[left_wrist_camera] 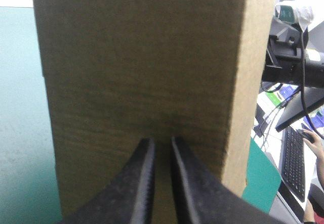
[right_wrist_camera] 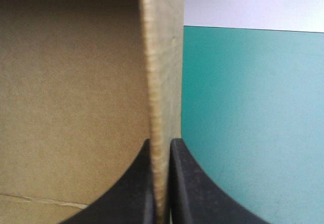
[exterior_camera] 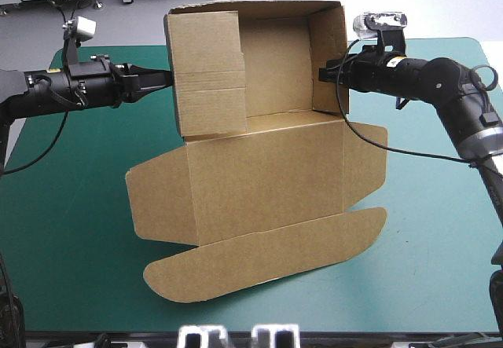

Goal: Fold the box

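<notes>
The brown box stands at the table's middle, its back part raised into walls and its lid and side flaps flat on the cover toward the front. My left gripper meets the left wall from outside. In the left wrist view that wall fills the space ahead, and the gripper is all but shut with a thin brown strip between its fingers. My right gripper is at the right wall's upper edge. In the right wrist view it is shut on that wall's edge, one finger on each face.
The teal-green cover shows on both sides of the box and in front of the lid's rounded flap. The table's far edge lies just behind the raised walls. The right arm shows beyond the box in the left wrist view.
</notes>
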Robot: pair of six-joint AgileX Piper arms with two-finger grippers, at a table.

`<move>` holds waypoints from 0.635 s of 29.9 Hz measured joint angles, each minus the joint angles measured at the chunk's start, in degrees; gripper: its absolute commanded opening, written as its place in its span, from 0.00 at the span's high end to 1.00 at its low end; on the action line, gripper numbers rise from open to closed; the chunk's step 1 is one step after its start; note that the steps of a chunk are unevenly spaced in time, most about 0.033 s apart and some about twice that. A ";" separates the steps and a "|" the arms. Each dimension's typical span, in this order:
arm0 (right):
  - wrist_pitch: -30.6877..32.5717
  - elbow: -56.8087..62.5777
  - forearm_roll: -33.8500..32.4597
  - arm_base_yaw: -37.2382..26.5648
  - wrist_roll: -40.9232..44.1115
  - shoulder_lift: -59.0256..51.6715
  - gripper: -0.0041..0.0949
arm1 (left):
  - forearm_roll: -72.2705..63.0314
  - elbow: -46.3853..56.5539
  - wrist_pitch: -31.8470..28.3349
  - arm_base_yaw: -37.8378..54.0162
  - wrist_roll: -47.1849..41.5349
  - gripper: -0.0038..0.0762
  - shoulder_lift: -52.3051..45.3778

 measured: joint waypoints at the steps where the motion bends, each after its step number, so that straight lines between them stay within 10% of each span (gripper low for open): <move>1: 0.01 0.00 -0.29 0.02 0.46 0.00 0.96 | 0.00 0.00 -0.06 -0.52 0.15 0.58 0.00; 19: -0.58 0.00 -4.26 0.06 3.07 0.11 0.96 | 0.30 0.00 -0.48 -5.39 1.87 0.46 -0.05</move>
